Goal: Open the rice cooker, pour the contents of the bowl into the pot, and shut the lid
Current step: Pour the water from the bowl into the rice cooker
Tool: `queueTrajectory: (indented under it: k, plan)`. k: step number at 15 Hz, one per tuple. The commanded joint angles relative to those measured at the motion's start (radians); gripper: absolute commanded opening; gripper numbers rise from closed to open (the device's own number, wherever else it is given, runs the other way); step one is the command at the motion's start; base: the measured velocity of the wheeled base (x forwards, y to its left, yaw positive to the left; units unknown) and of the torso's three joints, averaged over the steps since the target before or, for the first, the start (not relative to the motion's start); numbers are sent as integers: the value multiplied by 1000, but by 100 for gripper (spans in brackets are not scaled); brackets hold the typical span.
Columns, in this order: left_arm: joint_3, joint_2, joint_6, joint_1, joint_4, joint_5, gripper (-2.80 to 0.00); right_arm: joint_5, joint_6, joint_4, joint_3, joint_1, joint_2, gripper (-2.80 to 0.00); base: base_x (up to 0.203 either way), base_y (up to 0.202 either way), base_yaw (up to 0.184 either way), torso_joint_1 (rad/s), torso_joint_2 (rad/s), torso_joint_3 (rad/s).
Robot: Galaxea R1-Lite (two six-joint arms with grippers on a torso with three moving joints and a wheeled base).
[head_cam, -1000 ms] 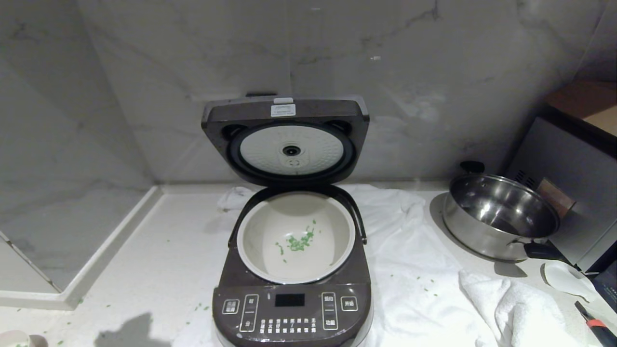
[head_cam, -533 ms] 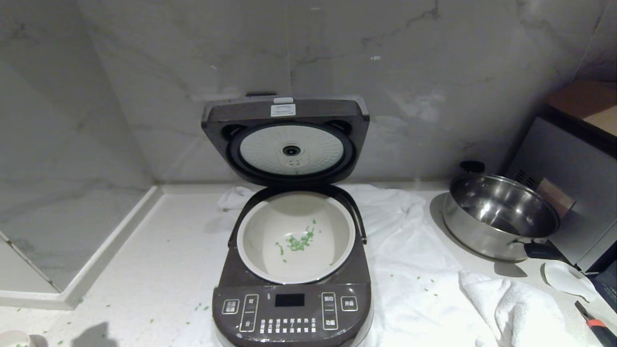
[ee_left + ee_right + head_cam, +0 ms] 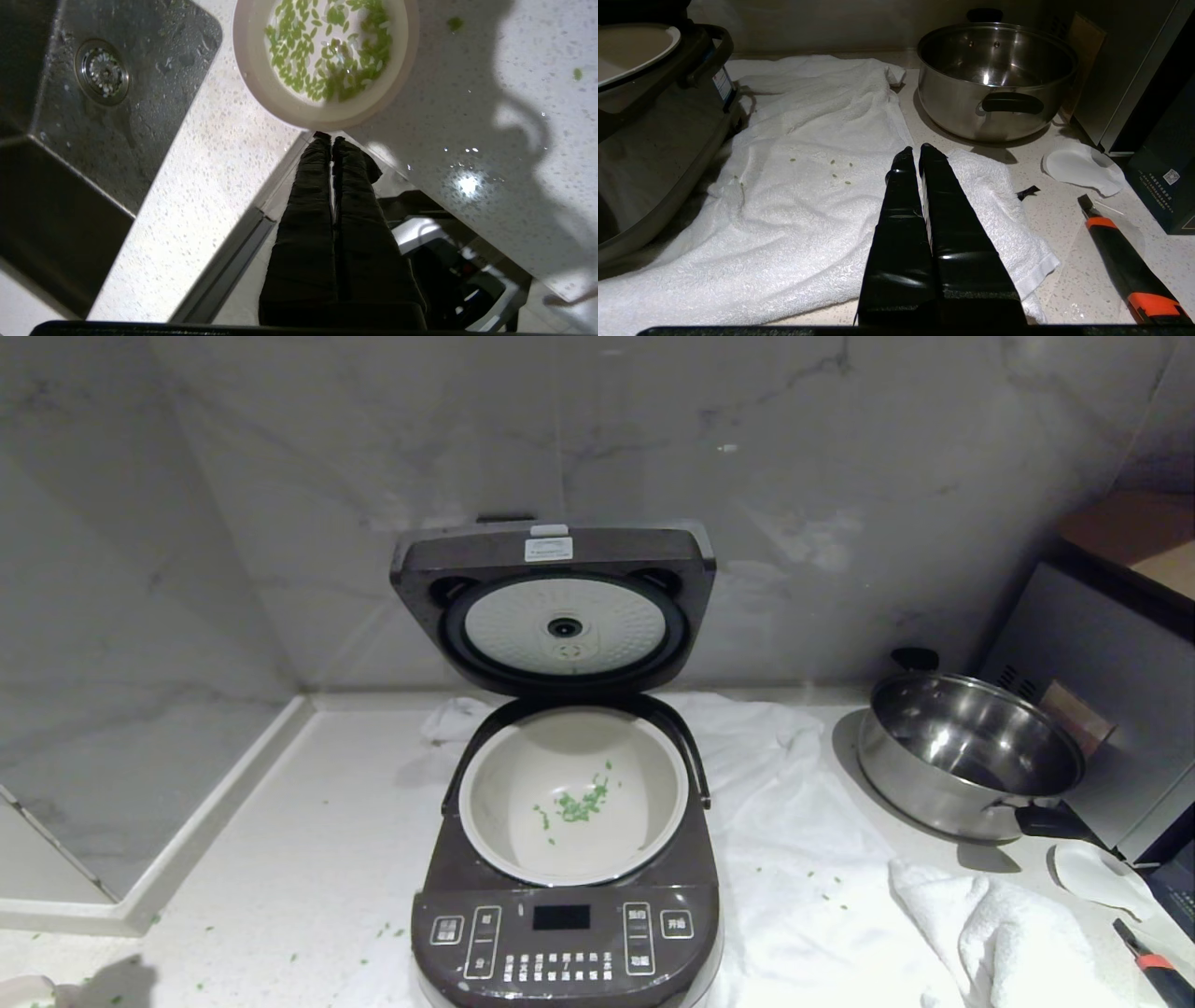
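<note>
Two claws show only in their own wrist views, and both have their fingers pressed together on nothing. The rice cooker point(image 3: 566, 859) stands at the middle of the white speckled counter point(image 3: 280, 859), and everything else is placed from it. Its lid point(image 3: 553, 607) is swung up at the back, the round white inner plate facing forward. Inside the cooker sits the pot point(image 3: 485, 775), with a small scatter of green bits, the contents point(image 3: 577, 805), on its floor. More green bits lie loose on the counter to the cooker's left and right.

A white towel point(image 3: 794, 859) spreads from under the cooker toward its right side, and a steel pan point(image 3: 966, 756) with black handles stands on the counter beyond the towel, further right. An orange-and-black utility knife point(image 3: 1125, 261) lies right of the towel's edge. The right claw point(image 3: 915, 151) hangs above the towel, to the cooker's right, empty.

The bowl point(image 3: 275, 100) sits on the counter well to the cooker's left, near the front edge, with many green bits point(image 3: 327, 46) in it. The left claw point(image 3: 331, 137) hovers with its tips just beside the bowl's rim, closed and empty. A steel sink point(image 3: 93, 93) with a round drain lies beside the bowl.
</note>
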Motion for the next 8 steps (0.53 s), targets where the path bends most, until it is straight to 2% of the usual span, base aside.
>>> queueTrajectory:
  k: [1, 3, 8]
  plan:
    - [-47, 148, -8, 20, -7, 1, 0, 1, 0, 0, 1, 0, 0, -280, 0, 0, 0, 0, 0, 0]
    - [-76, 215, -12, 49, -24, 1, 0, 0, 0, 0, 1, 0, 0, -280, 0, 0, 0, 0, 0, 0]
    - [-92, 364, -8, 133, -166, -5, 0, 0, 0, 0, 1, 0, 0, -280, 0, 0, 0, 0, 0, 0]
